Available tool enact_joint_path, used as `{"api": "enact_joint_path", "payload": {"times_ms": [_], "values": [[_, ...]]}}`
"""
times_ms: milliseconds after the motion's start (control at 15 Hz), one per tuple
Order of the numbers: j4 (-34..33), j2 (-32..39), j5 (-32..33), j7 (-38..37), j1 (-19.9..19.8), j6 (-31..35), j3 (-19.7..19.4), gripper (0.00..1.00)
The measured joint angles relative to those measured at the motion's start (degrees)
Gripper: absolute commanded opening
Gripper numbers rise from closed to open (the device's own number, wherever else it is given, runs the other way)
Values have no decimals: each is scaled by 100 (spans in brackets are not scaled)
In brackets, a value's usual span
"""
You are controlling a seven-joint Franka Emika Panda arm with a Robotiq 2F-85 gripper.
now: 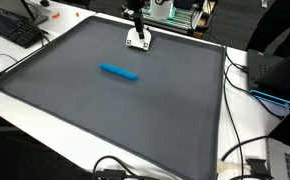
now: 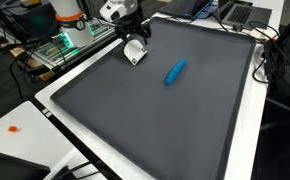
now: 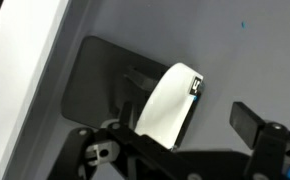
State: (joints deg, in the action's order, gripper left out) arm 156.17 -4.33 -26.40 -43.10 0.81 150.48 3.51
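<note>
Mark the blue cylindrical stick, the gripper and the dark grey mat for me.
blue cylindrical stick (image 1: 119, 72): in an exterior view, middle of its length.
gripper (image 2: 134, 56): in an exterior view, between its open fingertips.
dark grey mat (image 1: 135, 125): in an exterior view, bare surface below the stick.

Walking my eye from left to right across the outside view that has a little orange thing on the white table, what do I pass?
small orange object → gripper → blue marker → laptop
</note>
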Motion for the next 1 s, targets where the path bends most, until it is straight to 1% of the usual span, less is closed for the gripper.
{"api": "enact_joint_path", "payload": {"times_ms": [67,133,200,267,400,533,800,867,1000], "values": [[0,17,8,-84,1,49,4,84],[0,30,18,-147,1,95,9,76],[0,40,38,-212,2,131,14,78],[1,52,88,-290,2,175,18,69],[1,90,180,-409,3,278,27,56],[3,117,291,-548,3,384,29,35],[4,154,482,-850,3,602,39,6],[4,160,540,-948,3,644,39,1],[5,172,677,-1228,0,755,39,0]]}}
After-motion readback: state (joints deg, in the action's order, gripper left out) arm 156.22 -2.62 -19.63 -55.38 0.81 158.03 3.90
